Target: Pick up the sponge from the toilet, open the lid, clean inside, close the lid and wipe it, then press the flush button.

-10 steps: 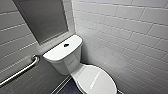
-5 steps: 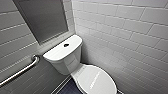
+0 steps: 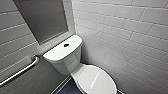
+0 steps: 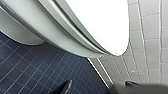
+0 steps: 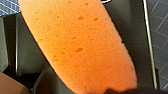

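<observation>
The right gripper (image 5: 118,90) appeared clenched on the sponge (image 5: 80,45). The porous orange block stood right up against the wrist camera, and a dark part of the claw overlapped its near end. Behind it were dark robot parts and slivers of the blue floor tiles (image 5: 160,22), so it was plainly off the toilet and carried in the air.

Of the left gripper (image 4: 100,90) I could make out dark pieces at the picture's edge, but not whether it was released or closed. It hung beside the bowl (image 4: 57,37) at about lid height, well above the floor, with the closed lid's (image 4: 100,22) bright rim next to it and the white wall tiles (image 4: 150,37) beyond.

From the head view, the toilet (image 3: 67,60) sat in the corner with its lid down flat on the bowl. The flush button (image 3: 66,45) sat untouched-looking in the middle of the tank top. A metal grab bar (image 3: 22,70) ran along the wall beside the tank, and a grey panel (image 3: 42,17) hung above it.

By my reckoning the pick-up was done. With the lid shut, the pictures could not say whether the inside had been cleaned. The flush at least appeared left to do.
</observation>
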Robot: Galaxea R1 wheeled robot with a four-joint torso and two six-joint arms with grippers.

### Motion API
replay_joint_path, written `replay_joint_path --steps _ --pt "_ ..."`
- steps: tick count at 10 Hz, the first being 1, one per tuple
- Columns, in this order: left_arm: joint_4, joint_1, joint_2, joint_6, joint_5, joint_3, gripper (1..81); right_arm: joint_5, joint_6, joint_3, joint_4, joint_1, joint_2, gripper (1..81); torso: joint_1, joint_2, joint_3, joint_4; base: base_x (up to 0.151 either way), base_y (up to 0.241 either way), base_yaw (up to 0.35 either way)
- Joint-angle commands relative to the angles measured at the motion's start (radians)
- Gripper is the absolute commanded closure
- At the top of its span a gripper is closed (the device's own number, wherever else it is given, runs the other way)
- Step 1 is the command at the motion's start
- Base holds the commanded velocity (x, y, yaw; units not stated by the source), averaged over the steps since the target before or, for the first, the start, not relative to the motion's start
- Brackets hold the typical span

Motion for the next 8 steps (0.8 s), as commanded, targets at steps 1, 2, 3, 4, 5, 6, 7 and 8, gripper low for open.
replay_joint_path --steps 1,2,3,4,5,6,7,8 --pt "-0.028 -0.106 0.039 0.004 0.059 0.028 1.0 -0.091 0.000 -0.036 -0.016 -0.103 0.065 81.1 0.000 0.000 0.000 0.000 0.000 0.000 0.000" --pt "-0.032 -0.114 0.050 0.004 0.067 0.028 1.0 -0.088 0.000 -0.035 -0.017 -0.105 0.070 81.1 0.000 0.000 0.000 0.000 0.000 0.000 0.000" --pt "-0.034 -0.121 0.059 0.004 0.067 0.028 1.0 -0.088 -0.002 -0.029 -0.017 -0.102 0.071 81.1 0.000 0.000 0.000 -0.062 0.000 0.000 0.000" --pt "-0.034 -0.129 0.065 0.004 0.069 0.028 1.0 -0.089 -0.002 -0.027 -0.020 -0.099 0.074 81.1 0.000 0.000 0.000 -0.096 0.000 0.000 0.000" --pt "-0.034 -0.135 0.068 0.004 0.069 0.029 1.0 -0.091 -0.002 -0.025 -0.020 -0.096 0.076 81.1 0.000 0.000 0.000 -0.048 0.000 0.000 0.000" --pt "-0.034 -0.140 0.071 -0.002 0.069 0.029 1.0 -0.092 -0.002 -0.025 -0.020 -0.091 0.077 81.1 0.000 0.000 0.000 -0.034 0.000 0.000 0.000" --pt "-0.034 -0.144 0.073 -0.008 0.069 0.029 1.0 -0.092 -0.002 -0.025 -0.024 -0.090 0.080 81.1 0.000 0.000 0.000 -0.060 0.000 0.000 0.000" --pt "-0.042 -0.151 0.076 -0.014 0.069 0.028 1.0 -0.094 0.000 -0.024 -0.024 -0.090 0.080 81.1 0.000 0.000 0.000 -0.074 0.000 0.000 0.000"
